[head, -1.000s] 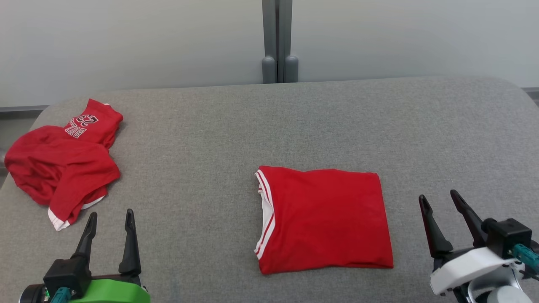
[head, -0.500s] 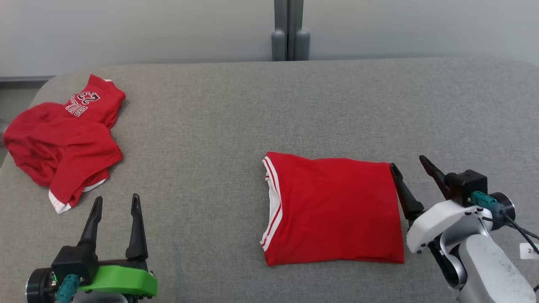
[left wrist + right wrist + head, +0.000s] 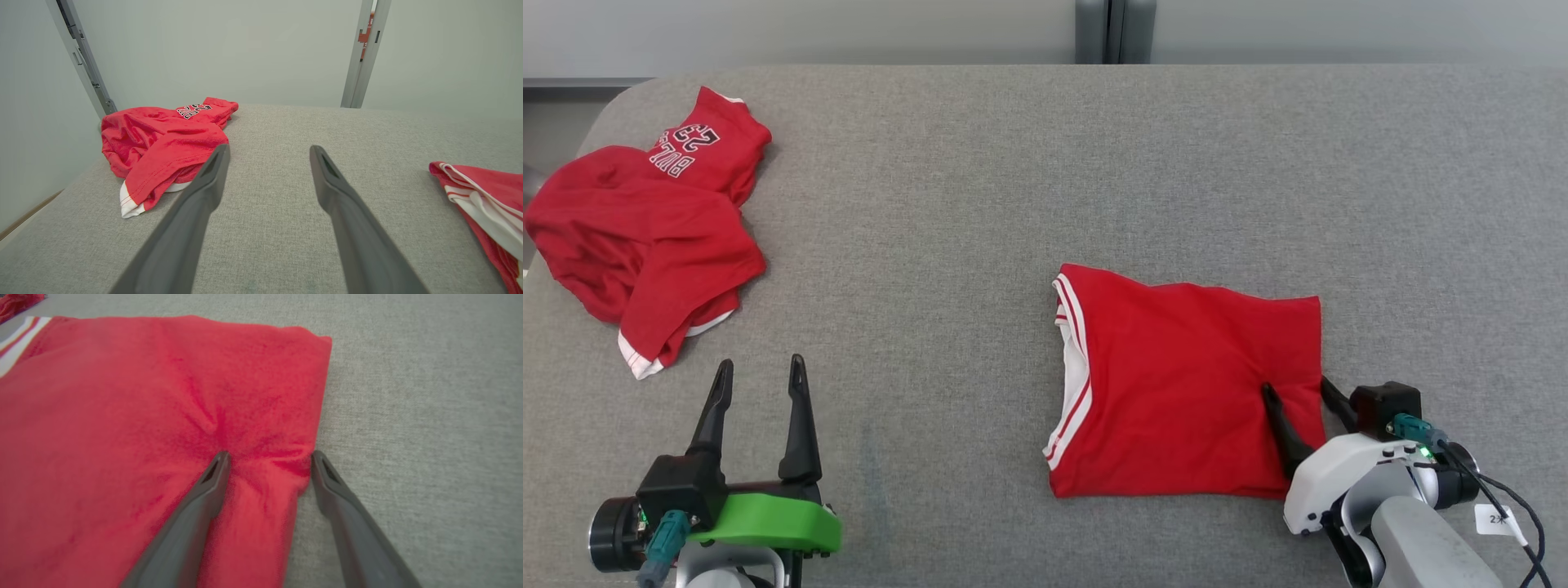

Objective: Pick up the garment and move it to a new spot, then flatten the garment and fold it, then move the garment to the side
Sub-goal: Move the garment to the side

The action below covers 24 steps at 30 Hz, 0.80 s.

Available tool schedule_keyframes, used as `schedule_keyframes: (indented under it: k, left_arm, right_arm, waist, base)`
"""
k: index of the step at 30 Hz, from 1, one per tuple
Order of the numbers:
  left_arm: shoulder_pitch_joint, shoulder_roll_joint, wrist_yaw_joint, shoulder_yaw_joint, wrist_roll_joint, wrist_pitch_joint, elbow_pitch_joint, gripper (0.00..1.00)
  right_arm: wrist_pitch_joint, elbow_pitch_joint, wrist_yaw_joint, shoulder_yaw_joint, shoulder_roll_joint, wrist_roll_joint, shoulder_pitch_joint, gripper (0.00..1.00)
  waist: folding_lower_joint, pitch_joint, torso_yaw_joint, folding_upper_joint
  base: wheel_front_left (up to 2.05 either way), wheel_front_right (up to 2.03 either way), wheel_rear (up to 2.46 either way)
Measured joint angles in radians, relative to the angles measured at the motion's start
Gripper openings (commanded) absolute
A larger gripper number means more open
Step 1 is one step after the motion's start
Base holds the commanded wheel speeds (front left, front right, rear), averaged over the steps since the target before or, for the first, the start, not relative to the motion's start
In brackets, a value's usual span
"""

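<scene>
The folded red garment (image 3: 1184, 376) with white trim lies flat on the grey padded table (image 3: 1013, 204), right of centre. My right gripper (image 3: 1297, 386) is open and straddles the garment's right edge. One finger presses down on the cloth, the other rests just outside the edge on the table. In the right wrist view the fabric (image 3: 122, 416) puckers into creases between the open fingers of the right gripper (image 3: 269, 455). My left gripper (image 3: 760, 363) stands open over bare table at the lower left, holding nothing. The left wrist view shows the left gripper (image 3: 269, 149) open and the garment's trimmed edge (image 3: 482, 196) at the far right.
A second red garment (image 3: 645, 229), crumpled, with white lettering and numbers, lies at the table's far left corner (image 3: 159, 139). The table's left edge is rounded, with a pale wall and grey posts (image 3: 1115, 33) behind. Bare grey surface spreads right of and beyond the folded garment.
The head camera has tilted down and shifted. My right gripper has moved down and left from beside the garment onto its right edge, bunching the cloth. The left gripper stays put.
</scene>
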State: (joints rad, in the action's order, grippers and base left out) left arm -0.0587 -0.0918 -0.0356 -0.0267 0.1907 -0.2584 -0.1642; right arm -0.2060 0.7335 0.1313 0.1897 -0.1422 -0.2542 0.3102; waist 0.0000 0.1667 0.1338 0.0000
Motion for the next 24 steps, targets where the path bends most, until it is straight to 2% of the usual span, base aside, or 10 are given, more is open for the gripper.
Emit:
schedule_keyframes:
  k: [2, 3, 4, 5, 9, 13, 18, 24]
  left_arm:
    - [-0.005, 0.002, 0.000, -0.002, -0.003, -0.002, -0.005, 1.00]
    - [-0.014, 0.004, 0.000, -0.006, -0.006, -0.003, -0.007, 1.00]
    - [-0.017, 0.006, 0.000, -0.008, -0.007, -0.003, -0.008, 1.00]
    - [-0.019, 0.007, 0.000, -0.008, -0.007, -0.003, -0.009, 1.00]
    - [-0.023, 0.010, 0.001, -0.008, -0.007, -0.004, -0.001, 1.00]
    - [-0.028, 0.014, 0.001, -0.009, -0.009, -0.004, 0.009, 1.00]
    - [-0.066, 0.022, 0.000, -0.034, -0.021, -0.004, 0.030, 1.00]
    - [-0.137, 0.032, 0.011, -0.057, -0.042, -0.004, 0.077, 1.00]
  right_arm:
    - [-0.010, 0.033, 0.000, 0.001, 0.010, -0.008, 0.010, 1.00]
    - [-0.015, 0.066, 0.000, 0.007, 0.019, -0.023, 0.022, 0.40]
    - [-0.021, 0.077, 0.000, 0.011, 0.023, -0.030, 0.026, 0.05]
    - [-0.025, 0.085, -0.001, 0.014, 0.024, -0.034, 0.031, 0.00]
    - [-0.035, 0.115, 0.001, 0.028, 0.017, -0.041, 0.077, 0.00]
    - [-0.040, 0.123, 0.002, 0.047, -0.024, -0.035, 0.157, 0.00]
    - [-0.034, 0.124, 0.001, 0.068, -0.125, -0.040, 0.291, 0.00]
    - [-0.006, 0.095, 0.001, 0.116, -0.308, -0.067, 0.450, 0.00]
  waist:
    - [0.0000, 0.004, 0.000, 0.0000]
    - [0.0000, 0.007, 0.001, 0.0000]
    - [0.0000, 0.008, 0.002, 0.0000]
    - [0.0000, 0.009, 0.003, 0.0000]
    - [0.0000, 0.018, 0.003, 0.0000]
    - [0.0000, 0.038, 0.000, 0.0000]
    - [0.0000, 0.085, -0.007, 0.0000]
    - [0.0000, 0.180, -0.024, 0.0000]
  base:
    - [0.00, 0.00, 0.00]
    - [0.00, 0.00, 0.00]
    - [0.00, 0.00, 0.00]
    - [0.00, 0.00, 0.00]
    - [0.00, 0.00, 0.00]
    - [0.00, 0.00, 0.00]
    - [0.00, 0.00, 0.00]
    - [0.00, 0.00, 0.00]
